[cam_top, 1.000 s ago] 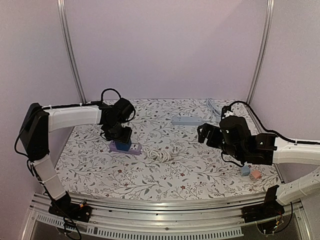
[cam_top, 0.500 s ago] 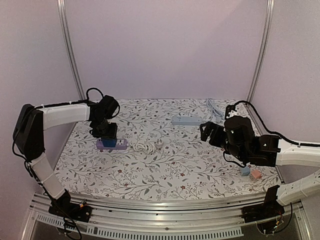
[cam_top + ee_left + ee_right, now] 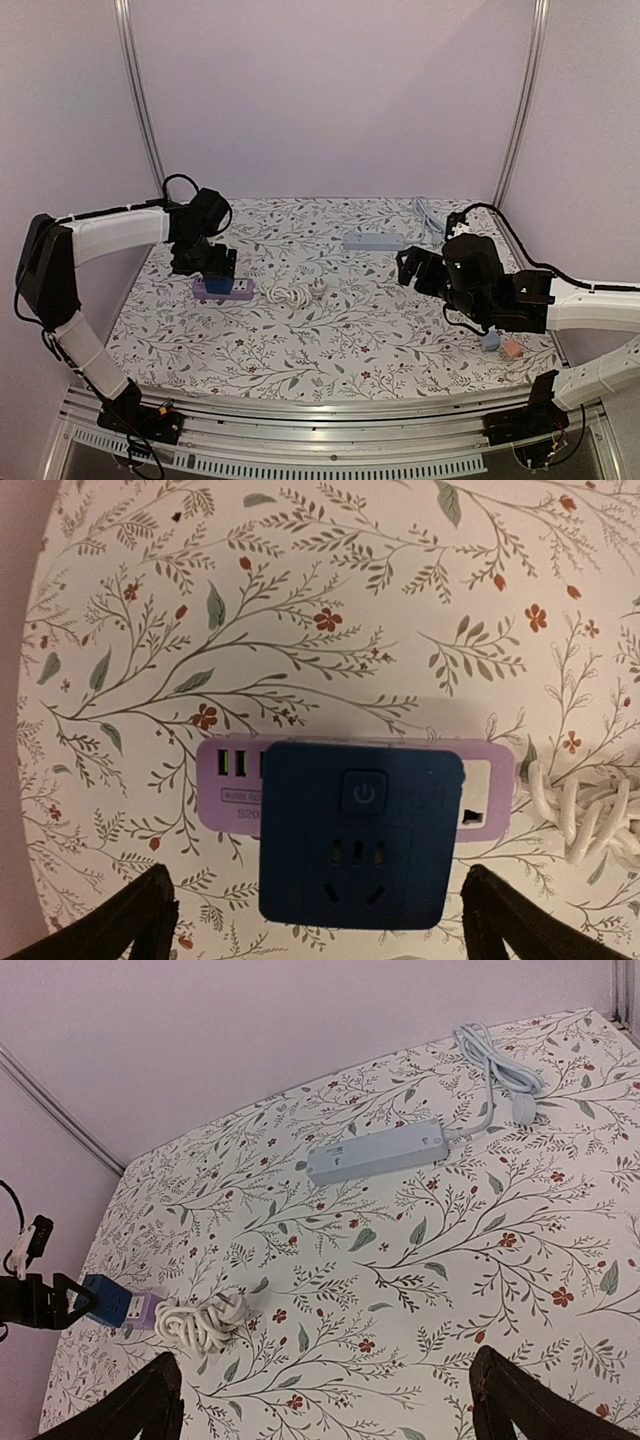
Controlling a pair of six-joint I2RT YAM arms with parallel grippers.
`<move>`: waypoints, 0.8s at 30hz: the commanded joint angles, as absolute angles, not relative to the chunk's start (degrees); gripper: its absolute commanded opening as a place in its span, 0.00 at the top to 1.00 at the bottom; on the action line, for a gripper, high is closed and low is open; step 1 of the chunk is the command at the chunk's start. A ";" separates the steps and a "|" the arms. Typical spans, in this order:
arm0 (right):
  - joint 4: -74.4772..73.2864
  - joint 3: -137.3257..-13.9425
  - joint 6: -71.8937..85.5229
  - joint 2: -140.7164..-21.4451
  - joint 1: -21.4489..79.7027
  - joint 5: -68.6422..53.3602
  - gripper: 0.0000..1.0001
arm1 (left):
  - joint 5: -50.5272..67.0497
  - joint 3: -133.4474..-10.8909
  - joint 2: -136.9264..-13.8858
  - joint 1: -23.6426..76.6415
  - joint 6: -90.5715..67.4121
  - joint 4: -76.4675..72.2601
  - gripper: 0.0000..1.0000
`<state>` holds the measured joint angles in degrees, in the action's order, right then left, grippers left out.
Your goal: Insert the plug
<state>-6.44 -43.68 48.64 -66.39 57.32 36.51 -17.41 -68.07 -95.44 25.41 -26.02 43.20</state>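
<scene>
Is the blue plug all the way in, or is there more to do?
Looks nearly done: the blue plug sits on the purple power strip. The left hand hangs open over it, gripping nothing. I cannot tell if it is pushed fully down, so a last press may remain. The right hand is empty.

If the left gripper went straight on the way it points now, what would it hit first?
Most likely the blue adapter, seated on the purple power strip, centred ahead of the open left gripper; the gap is hard to judge.
</scene>
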 commanded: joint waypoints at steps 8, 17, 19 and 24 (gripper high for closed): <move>-6.33 -45.09 47.68 -69.08 57.14 38.05 0.01 | -23.82 -67.20 -82.09 32.53 -25.94 41.61 0.01; -12.20 -49.21 50.06 -74.09 56.06 38.49 0.01 | -22.31 -62.68 -79.64 45.96 -22.92 28.67 0.00; -16.65 -50.97 52.84 -75.45 55.45 37.55 0.01 | -20.44 -62.05 -80.31 48.44 -21.26 25.85 0.01; -34.82 -58.73 61.27 -78.15 53.74 35.86 0.01 | -14.08 -59.65 -82.57 54.65 -16.10 16.67 0.00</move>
